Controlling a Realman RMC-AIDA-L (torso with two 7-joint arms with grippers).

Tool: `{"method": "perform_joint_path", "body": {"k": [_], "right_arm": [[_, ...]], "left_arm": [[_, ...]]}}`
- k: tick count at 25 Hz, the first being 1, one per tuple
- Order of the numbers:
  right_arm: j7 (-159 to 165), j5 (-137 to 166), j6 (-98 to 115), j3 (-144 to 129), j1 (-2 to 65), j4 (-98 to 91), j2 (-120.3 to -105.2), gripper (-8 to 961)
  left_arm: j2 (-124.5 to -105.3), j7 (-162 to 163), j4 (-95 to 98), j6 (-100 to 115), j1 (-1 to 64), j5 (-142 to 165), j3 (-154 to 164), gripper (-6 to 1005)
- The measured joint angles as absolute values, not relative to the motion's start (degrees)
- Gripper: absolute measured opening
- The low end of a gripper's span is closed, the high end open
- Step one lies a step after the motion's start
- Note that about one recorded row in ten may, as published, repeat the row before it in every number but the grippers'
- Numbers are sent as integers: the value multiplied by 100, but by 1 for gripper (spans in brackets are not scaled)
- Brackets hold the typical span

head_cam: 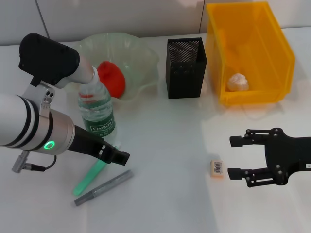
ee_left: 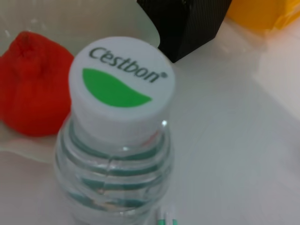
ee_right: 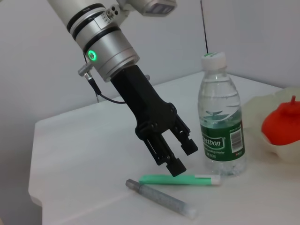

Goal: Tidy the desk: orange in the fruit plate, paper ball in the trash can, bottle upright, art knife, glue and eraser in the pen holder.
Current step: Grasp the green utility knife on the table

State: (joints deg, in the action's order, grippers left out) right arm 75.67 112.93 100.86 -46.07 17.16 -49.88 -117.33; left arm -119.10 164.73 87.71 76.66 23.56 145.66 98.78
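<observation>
The bottle (head_cam: 97, 115) stands upright in front of the fruit plate (head_cam: 141, 60); its white cap (ee_left: 122, 86) fills the left wrist view. The orange (head_cam: 112, 78) lies in the plate. The paper ball (head_cam: 237, 82) lies in the yellow trash can (head_cam: 272, 43). My left gripper (head_cam: 119, 156) is open and empty, just right of the bottle's base and above the green glue stick (head_cam: 90, 176). The grey art knife (head_cam: 103, 188) lies beside the glue. The eraser (head_cam: 217, 168) lies on the table, just left of my open right gripper (head_cam: 236, 157). The pen holder (head_cam: 186, 68) stands between plate and trash can.
In the right wrist view my left gripper (ee_right: 182, 157) hangs over the glue stick (ee_right: 180, 179) and art knife (ee_right: 161, 198), with the bottle (ee_right: 220, 126) close beside it. White table with a wall behind.
</observation>
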Motion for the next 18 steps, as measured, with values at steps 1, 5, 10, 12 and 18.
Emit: {"method": "perform_joint_path", "body": {"k": [1,5,10,12,18], "right_arm": [[7567,11292,10086,-4607,1716,-4988,-11733,793],[7567,11302,10055,-4632,1721,-4983,-11740,793],[7567,11311,10054,-4632,1714,-4983,-11742,793],[7567,11312,10054,-4632,1713,-4983,-11742,793],[7567,11312,10054,-4632,1711,-4981,-11751,793]], "left_arm": [[-11909,16473,8707,7643,2378,14569,9879,736],[-11897,16475,8396,7555,2485,14585,9869,731],[-11902,16473,8126,7467,2569,14750,9908,725],[-11906,16476,8088,7461,2588,14832,9933,723],[-11908,16475,8082,7454,2597,14847,9962,715]]}}
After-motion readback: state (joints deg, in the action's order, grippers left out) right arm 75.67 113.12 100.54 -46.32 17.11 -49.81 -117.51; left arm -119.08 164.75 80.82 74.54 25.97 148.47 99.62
